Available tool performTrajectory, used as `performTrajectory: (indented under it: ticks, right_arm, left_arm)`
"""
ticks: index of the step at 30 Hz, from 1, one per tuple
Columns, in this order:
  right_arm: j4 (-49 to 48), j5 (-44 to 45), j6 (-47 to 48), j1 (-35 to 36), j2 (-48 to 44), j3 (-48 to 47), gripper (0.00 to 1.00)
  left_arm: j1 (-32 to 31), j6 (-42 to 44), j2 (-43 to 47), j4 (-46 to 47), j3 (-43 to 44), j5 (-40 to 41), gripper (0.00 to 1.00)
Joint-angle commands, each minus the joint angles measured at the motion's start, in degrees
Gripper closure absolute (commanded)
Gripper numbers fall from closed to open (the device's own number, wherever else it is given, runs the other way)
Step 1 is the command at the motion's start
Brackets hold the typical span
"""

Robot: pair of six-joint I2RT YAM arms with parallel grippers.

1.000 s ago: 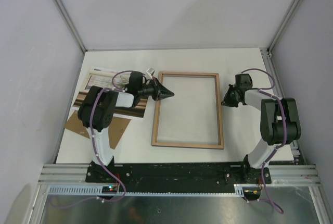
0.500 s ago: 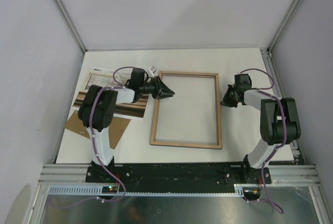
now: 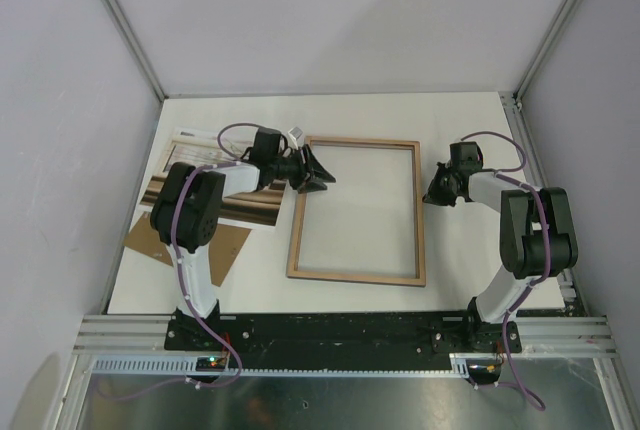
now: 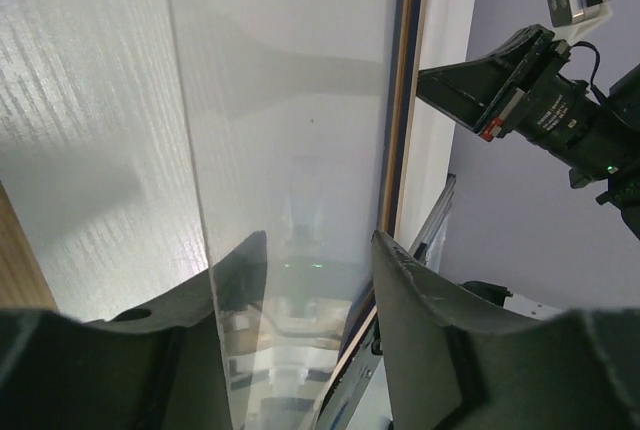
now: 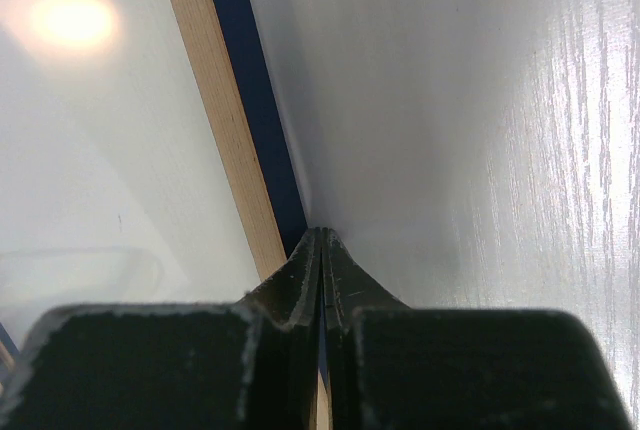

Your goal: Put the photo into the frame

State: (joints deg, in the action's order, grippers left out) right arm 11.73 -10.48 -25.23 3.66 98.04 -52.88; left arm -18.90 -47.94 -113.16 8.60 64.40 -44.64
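Top external shows you the thin wooden frame lying flat, back up, long axis near-to-far (slightly skewed). Your left gripper stands parted at its far-left corner. Your right gripper is pinched closed against its right rail.

Brown cardbd board flat on white table, near-left; alu rail at near edge.

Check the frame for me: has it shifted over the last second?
Yes, slightly: the near edge of the frame has slid left, away from the right arm's base.
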Motion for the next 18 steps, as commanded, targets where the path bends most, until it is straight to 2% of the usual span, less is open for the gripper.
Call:
performTrajectory:
  ticks: [1,12,18]
  right_arm:
    - [1.53,-0.42,0.62,0.61,0.01,-0.55,0.98]
    - [1.56,-0.40,0.73,0.82,-0.13,-0.64,0.98]
    - [1.64,-0.48,0.80,0.96,0.03,-0.72,0.98]
  left_arm:
    - [-0.39,3.32,1.89,-2.24,2.36,0.85,0.47]
    - [-0.77,5.42,2.56,-5.18,2.38,2.00,0.39]
    - [-2.03,4.96,1.64,-5.60,2.67,2.67,0.41]
